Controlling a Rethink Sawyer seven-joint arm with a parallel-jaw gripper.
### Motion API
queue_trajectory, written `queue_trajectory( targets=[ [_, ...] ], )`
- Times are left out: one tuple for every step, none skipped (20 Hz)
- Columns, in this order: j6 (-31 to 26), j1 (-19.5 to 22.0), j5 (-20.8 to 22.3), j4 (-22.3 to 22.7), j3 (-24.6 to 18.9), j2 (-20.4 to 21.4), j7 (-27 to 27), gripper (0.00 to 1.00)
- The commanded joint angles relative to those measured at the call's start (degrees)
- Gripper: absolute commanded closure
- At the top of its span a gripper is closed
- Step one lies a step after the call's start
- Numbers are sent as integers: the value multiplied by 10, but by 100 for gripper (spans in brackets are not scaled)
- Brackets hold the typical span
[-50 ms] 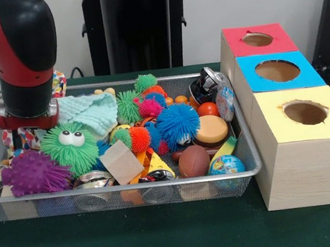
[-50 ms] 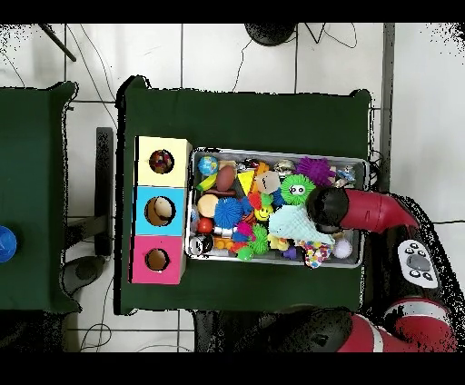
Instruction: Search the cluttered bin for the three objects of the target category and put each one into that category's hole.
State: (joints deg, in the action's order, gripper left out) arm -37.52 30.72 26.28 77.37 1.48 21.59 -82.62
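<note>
While the arm (image 1: 19, 57) hangs over the bin's end at nine o'clock in the front view, its wrist hides whatever the gripper is doing, so I cannot tell its state. Below it the wire bin (image 1: 131, 192) is crowded: a green googly-eyed puffer (image 1: 70, 145) and a purple spiky ball (image 1: 34, 172) sit toward eight o'clock, a pale green cloth (image 1: 93, 111) lies just behind them, and a blue spiky ball (image 1: 177, 123) is near the centre. A small football (image 1: 193, 160) and a globe ball (image 1: 226, 165) rest at the five o'clock corner. Just beside the bin at three o'clock stands the wooden box, with a red-topped hole (image 1: 257, 39), a blue-topped hole (image 1: 277, 70) and a yellow-topped hole (image 1: 305, 112). No hole shows anything inside from this angle.

Seen from overhead, the arm crosses the bin's three o'clock end, its wrist over the cloth and just beside the green puffer. The box lies at nine o'clock of the bin. A dark rounded object (image 2: 162, 162) shows inside the yellow hole, while the blue and red ones look empty.

Judging from that, perhaps one item is already delivered, if yellow marks the target category; the pictures do not say which category it is. At least two seem left to find in the heap.
</note>
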Motion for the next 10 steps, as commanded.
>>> queue_trajectory(
  targets=[
    [54, 12, 8, 20, -25, 21, -41, 0],
    [53, 11, 6, 29, -22, 32, -44, 0],
    [49, 12, 3, 35, -23, 40, -43, 0],
    [46, 12, 0, 38, -24, 46, -41, 0],
    [43, 12, 0, 37, -24, 49, -40, 0],
    [41, 11, 0, 33, -25, 49, -38, 0],
    [42, 12, 1, 30, -27, 49, -36, 0],
    [39, 13, 1, 25, -28, 48, -34, 0],
    [37, 13, 1, 21, -29, 48, -31, 0],
    [37, 17, 1, 23, -30, 48, -29, 0]
  ],
)
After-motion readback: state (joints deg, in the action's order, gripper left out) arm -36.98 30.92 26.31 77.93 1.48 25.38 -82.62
